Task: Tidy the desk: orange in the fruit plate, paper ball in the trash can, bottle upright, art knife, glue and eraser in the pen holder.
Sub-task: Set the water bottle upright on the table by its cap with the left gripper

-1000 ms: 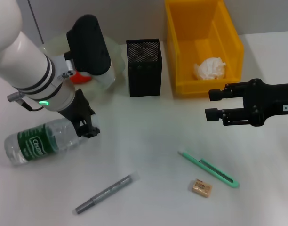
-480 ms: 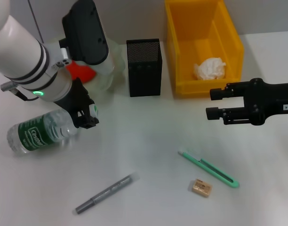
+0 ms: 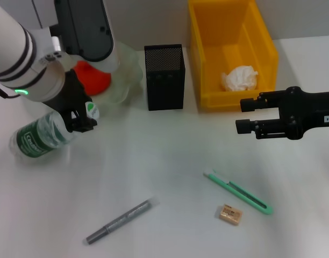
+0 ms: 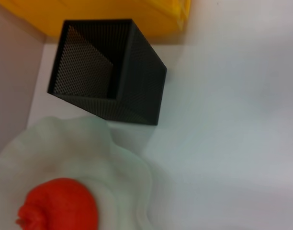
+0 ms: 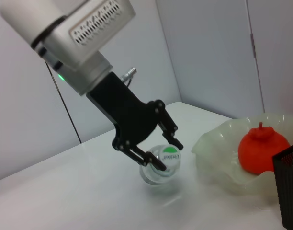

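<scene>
My left gripper (image 3: 81, 117) is shut on the neck of the bottle (image 3: 38, 136), which tilts cap-up at the left of the desk (image 3: 164, 156). The right wrist view shows that grip (image 5: 158, 154) on the bottle (image 5: 160, 171) end-on. The orange (image 3: 92, 78) lies in the fruit plate (image 3: 130, 71). The paper ball (image 3: 240, 78) rests inside the trash can (image 3: 208, 100). Between them stands the pen holder (image 3: 164, 78). The glue (image 3: 119, 221), art knife (image 3: 240, 194) and eraser (image 3: 229, 214) lie at the front. My right gripper (image 3: 241, 115) hovers open at the right.
The left wrist view looks down on the pen holder (image 4: 108, 91), the orange (image 4: 58, 209) in the fruit plate (image 4: 115, 175) and the trash can's edge (image 4: 113, 19). A grey wall stands behind the desk. The right wrist view also holds the orange (image 5: 261, 148).
My left gripper has risen and swung back toward the left with the bottle, lifting its cap end and tilting it more upright. The right arm has stayed put.
</scene>
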